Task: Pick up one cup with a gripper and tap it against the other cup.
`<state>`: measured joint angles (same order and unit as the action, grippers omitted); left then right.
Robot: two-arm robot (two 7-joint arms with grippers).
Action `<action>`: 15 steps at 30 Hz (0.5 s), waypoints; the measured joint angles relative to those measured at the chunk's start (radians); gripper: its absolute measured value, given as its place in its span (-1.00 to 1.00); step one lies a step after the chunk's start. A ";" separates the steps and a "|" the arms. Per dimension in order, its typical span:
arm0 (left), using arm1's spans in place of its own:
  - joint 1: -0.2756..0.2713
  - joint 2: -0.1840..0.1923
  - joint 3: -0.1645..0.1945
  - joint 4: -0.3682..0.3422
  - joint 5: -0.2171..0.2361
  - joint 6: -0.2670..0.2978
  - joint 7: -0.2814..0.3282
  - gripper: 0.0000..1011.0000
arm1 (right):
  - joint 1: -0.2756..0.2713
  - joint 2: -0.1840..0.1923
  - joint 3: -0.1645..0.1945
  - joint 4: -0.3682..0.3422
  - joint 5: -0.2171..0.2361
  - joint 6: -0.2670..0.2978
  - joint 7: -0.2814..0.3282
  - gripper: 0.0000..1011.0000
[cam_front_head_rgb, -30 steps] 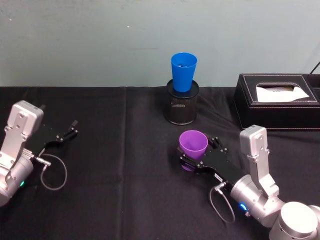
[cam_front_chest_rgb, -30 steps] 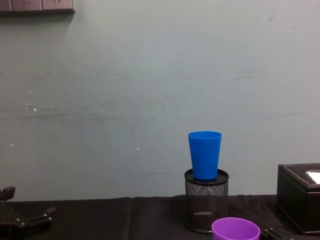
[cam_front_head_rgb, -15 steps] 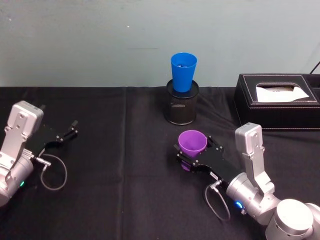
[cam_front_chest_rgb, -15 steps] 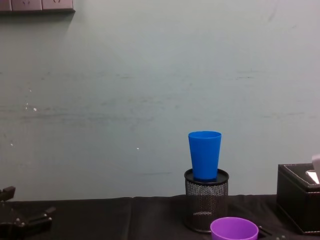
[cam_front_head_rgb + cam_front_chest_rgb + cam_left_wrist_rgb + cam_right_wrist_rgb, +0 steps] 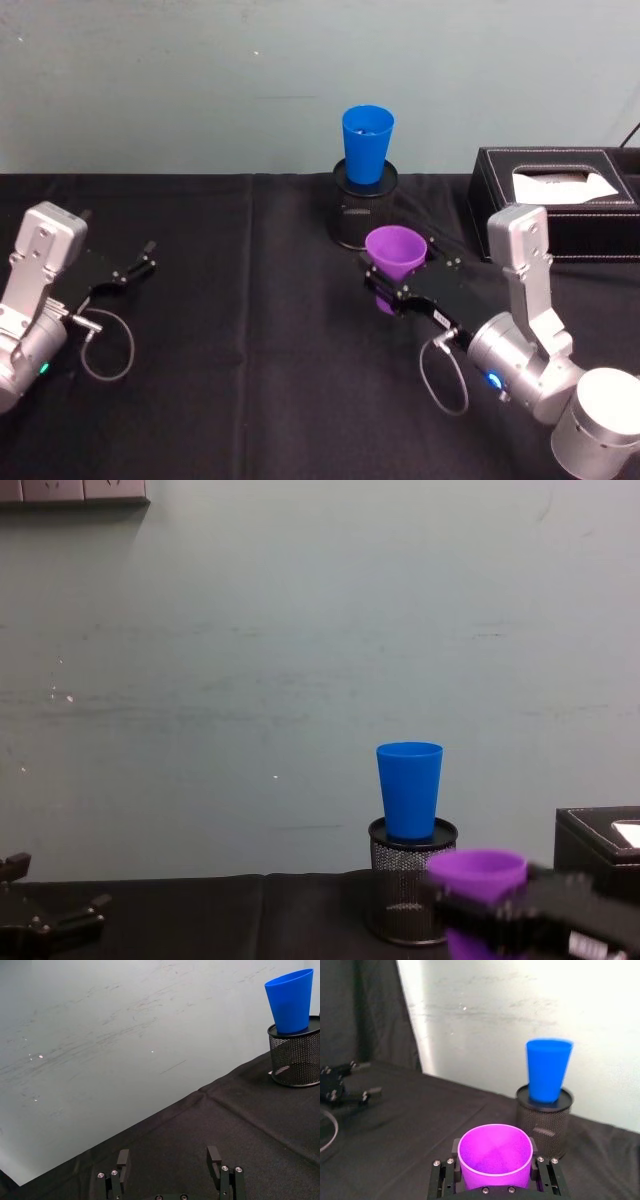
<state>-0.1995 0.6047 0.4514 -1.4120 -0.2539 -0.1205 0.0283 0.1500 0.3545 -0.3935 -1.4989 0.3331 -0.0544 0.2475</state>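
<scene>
As the purple cup [image 5: 394, 250] seems light and slick, the right jaws pinch its middle. Left jaws gape, idle.

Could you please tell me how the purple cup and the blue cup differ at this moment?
The purple cup is gripped by the right claw, near the black mesh holder; the blue cup stands free on top of that holder. The purple cup sits lower than the blue cup. Both are upright, smooth, handleless tapered tumblers. The left claw rests open at far left.
</scene>
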 joint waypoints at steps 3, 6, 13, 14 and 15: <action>0.000 0.000 0.000 0.000 0.000 0.000 0.000 0.98 | -0.008 0.002 0.023 -0.050 0.001 0.041 -0.019 0.45; 0.000 0.000 0.000 0.000 0.000 0.000 0.000 0.98 | -0.014 0.000 0.040 -0.078 0.006 0.068 -0.024 0.45; 0.000 0.000 0.000 0.000 0.000 0.000 0.000 0.98 | -0.021 -0.014 0.060 -0.083 0.014 0.079 -0.012 0.45; 0.000 0.000 0.000 0.000 0.000 0.000 0.000 0.98 | -0.021 -0.014 0.060 -0.083 0.014 0.079 -0.012 0.45; 0.000 0.000 0.000 0.000 0.000 0.000 0.000 0.98 | -0.021 -0.013 0.060 -0.083 0.014 0.079 -0.012 0.45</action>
<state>-0.1995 0.6047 0.4514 -1.4120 -0.2539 -0.1205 0.0283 0.1292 0.3412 -0.3339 -1.5818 0.3474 0.0250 0.2357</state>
